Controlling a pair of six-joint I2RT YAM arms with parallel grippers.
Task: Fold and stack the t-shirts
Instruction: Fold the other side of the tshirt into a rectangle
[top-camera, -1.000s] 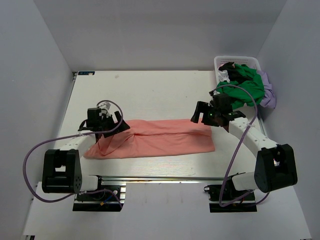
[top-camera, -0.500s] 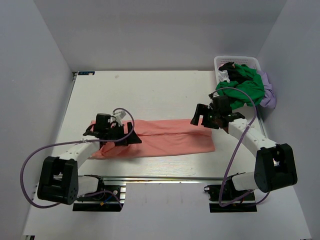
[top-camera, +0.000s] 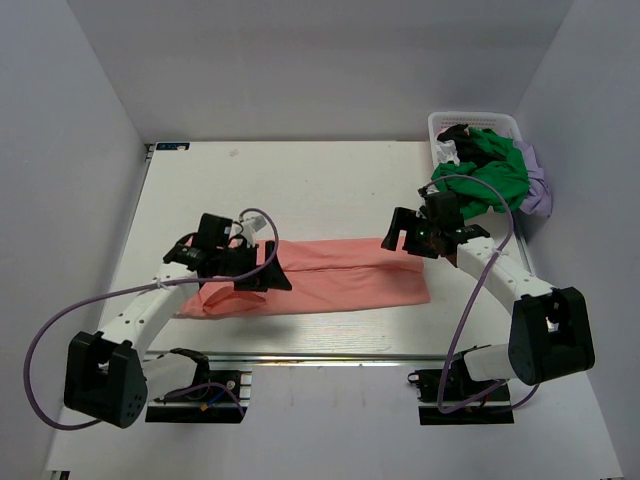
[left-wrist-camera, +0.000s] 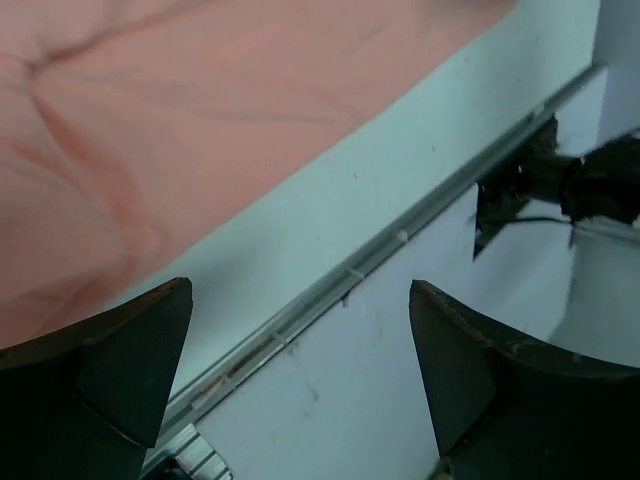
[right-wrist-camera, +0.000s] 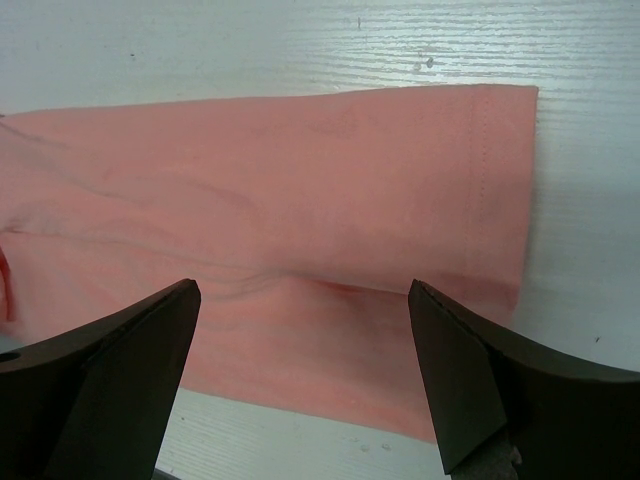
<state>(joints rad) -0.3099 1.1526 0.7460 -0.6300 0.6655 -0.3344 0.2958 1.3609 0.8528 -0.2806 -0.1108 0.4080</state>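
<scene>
We see the pink shirt (right-wrist-camera: 300, 190) as soft, matt cloth with a fine weave and a stitched hem. The table (right-wrist-camera: 250, 40) is white and matt, lined with a fine grain and a few specks. The rail (left-wrist-camera: 340, 285) along its edge looks like dull bare metal. The right gripper (right-wrist-camera: 302, 300) has fingers (right-wrist-camera: 100, 390) of matt black plastic. The basket (top-camera: 445, 122) is white plastic lattice, and the green shirt (top-camera: 495, 172) is matt cloth too.
</scene>
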